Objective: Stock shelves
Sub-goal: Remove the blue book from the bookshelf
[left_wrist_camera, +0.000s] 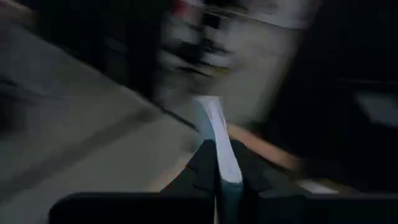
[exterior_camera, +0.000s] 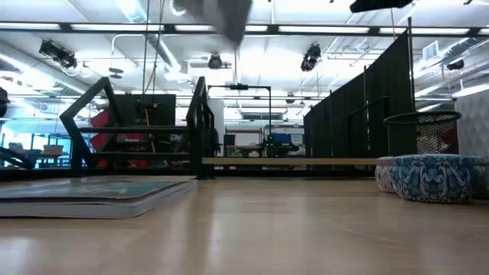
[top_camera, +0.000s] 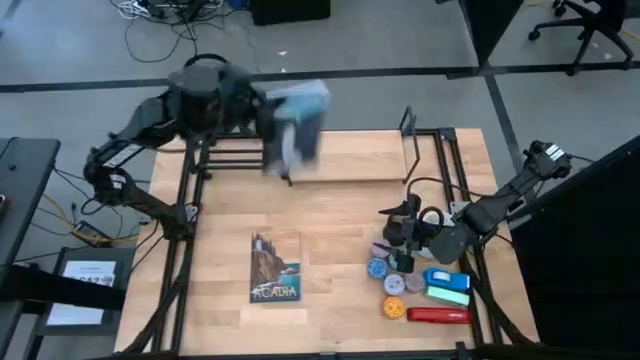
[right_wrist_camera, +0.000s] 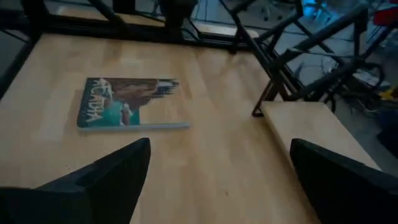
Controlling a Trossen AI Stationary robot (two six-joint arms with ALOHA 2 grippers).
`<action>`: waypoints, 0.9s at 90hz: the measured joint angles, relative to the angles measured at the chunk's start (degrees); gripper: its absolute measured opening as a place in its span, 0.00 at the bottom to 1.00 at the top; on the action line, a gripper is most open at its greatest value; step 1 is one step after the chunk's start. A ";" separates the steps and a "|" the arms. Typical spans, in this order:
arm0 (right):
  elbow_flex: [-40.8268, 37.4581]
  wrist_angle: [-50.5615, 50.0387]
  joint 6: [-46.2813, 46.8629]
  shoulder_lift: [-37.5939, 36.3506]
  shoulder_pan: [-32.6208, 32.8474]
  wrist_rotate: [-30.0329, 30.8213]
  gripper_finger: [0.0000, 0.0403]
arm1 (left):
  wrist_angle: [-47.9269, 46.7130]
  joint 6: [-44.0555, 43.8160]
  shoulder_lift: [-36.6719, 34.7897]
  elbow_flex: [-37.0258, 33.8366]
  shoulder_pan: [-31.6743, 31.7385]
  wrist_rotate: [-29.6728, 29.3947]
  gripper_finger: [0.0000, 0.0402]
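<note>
A blue-and-white book [top_camera: 300, 120] hangs blurred in the air over the shelves, with my left gripper [top_camera: 272, 125] shut on it. It also shows at the top of the low view as the same book [exterior_camera: 226, 15]. The shelves are a black barred rack [top_camera: 232, 152] joined to a pale board [top_camera: 350, 157] with a black upright end [top_camera: 408, 130], at the table's far side. A second book, titled Acadia [top_camera: 275, 266], lies flat mid-table. My right gripper [top_camera: 400, 225] stands open at the right, above the table; the wrist view shows nothing between its fingers [right_wrist_camera: 118, 171]. My left gripper pinches the book between its two fingers [left_wrist_camera: 202, 165]. The wrist view shows the book edge-on, its thin pale edge [left_wrist_camera: 216, 127] running away from the fingers. The book is lifted clear, above the rack end of the shelves. Blur hides which part is held.
Several round patterned tins [top_camera: 378, 268], an orange tin [top_camera: 394, 307], a blue box [top_camera: 445, 280] and a red flat item [top_camera: 437, 315] lie at the near right. Black frame tubes [top_camera: 180, 260] run along the table's left and right edges. Bare wood lies between the Acadia book and the board.
</note>
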 joint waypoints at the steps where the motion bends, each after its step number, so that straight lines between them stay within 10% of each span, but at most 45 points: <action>1: -0.05 -0.02 -0.15 -0.16 0.16 0.23 0.87 | -0.26 -0.93 -0.15 -0.03 -1.09 0.22 0.00; 35: -0.71 0.59 -5.07 -5.79 4.37 4.14 0.86 | 9.21 -44.63 -0.69 -30.72 -32.01 -17.94 0.00; 56: -0.71 5.20 -5.82 -6.08 7.47 4.10 0.86 | 51.07 -53.79 -2.29 -61.33 -34.13 -11.70 0.00; 81: -0.71 9.26 -5.80 -6.03 9.43 3.67 0.86 | 56.88 -59.84 -16.50 -82.90 -34.24 -16.09 0.00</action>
